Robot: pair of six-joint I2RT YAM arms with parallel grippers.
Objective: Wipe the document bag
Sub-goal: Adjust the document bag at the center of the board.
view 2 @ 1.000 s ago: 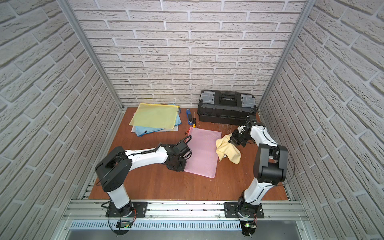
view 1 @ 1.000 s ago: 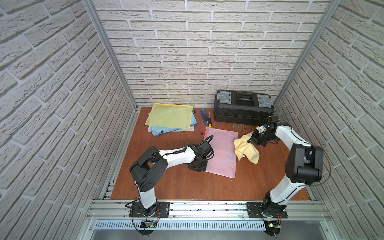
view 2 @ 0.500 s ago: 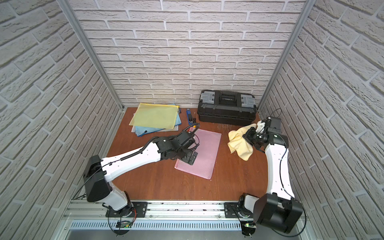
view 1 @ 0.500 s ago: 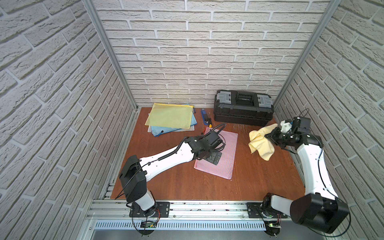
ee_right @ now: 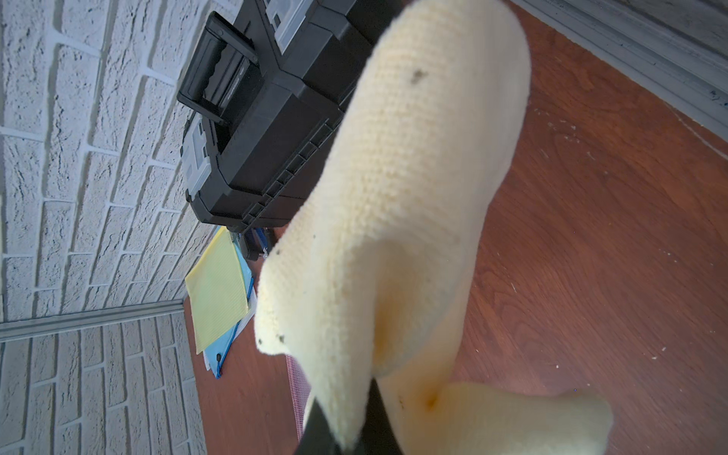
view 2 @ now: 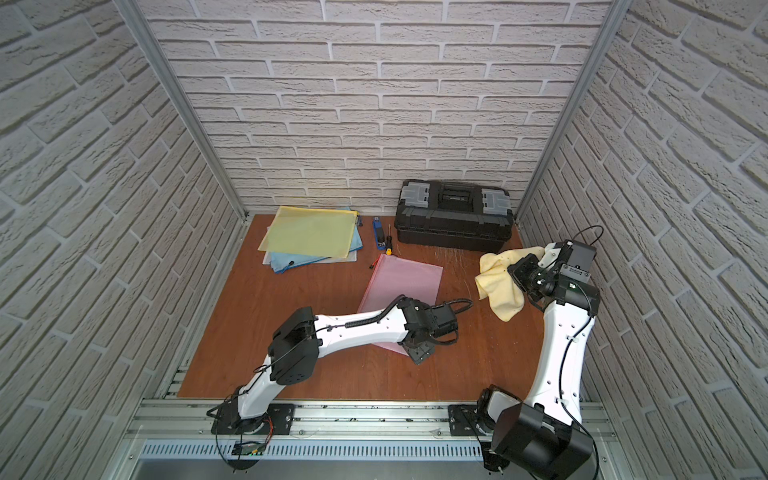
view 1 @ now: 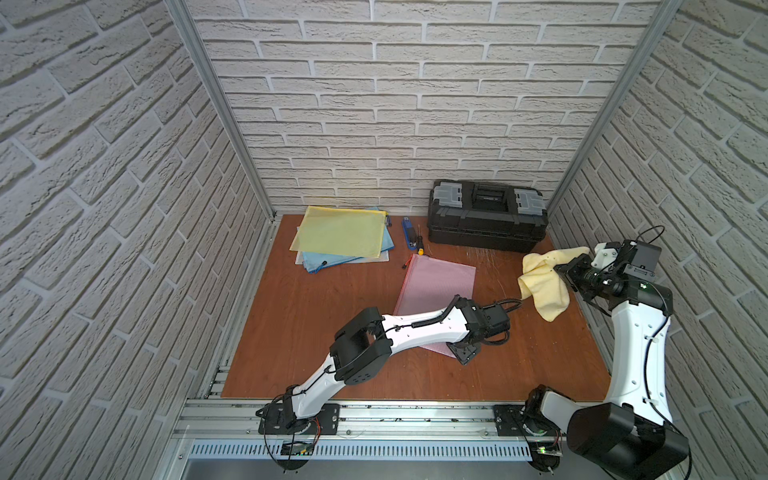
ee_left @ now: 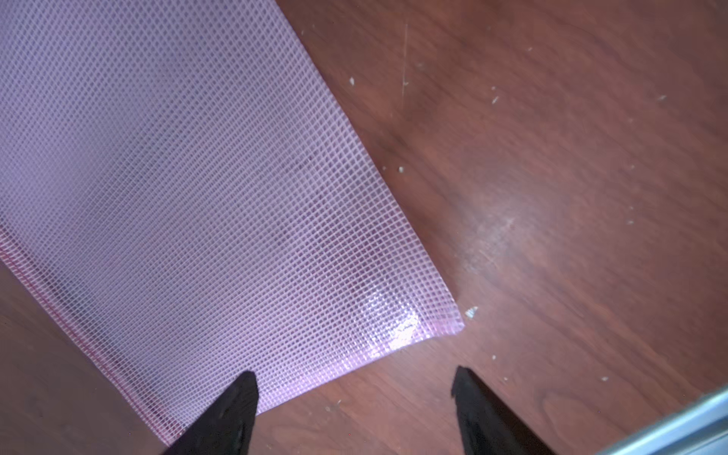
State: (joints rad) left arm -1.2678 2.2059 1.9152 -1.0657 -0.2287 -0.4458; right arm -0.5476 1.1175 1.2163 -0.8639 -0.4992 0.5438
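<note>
The cloth is gripped in the closed right tool, the bag laid flat on the table to its left, lengthwise away from the open, empty left tool at its corner.

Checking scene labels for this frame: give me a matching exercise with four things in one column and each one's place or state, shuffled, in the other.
Things:
1. pink document bag
2. yellow cloth
3. black toolbox
4. left gripper

Places or states:
A. clamped in the right gripper
B. open, at the bag's near corner
C. lying flat on the table
D. standing at the table's far edge

Pairs: 1-C, 2-A, 3-D, 4-B
</note>
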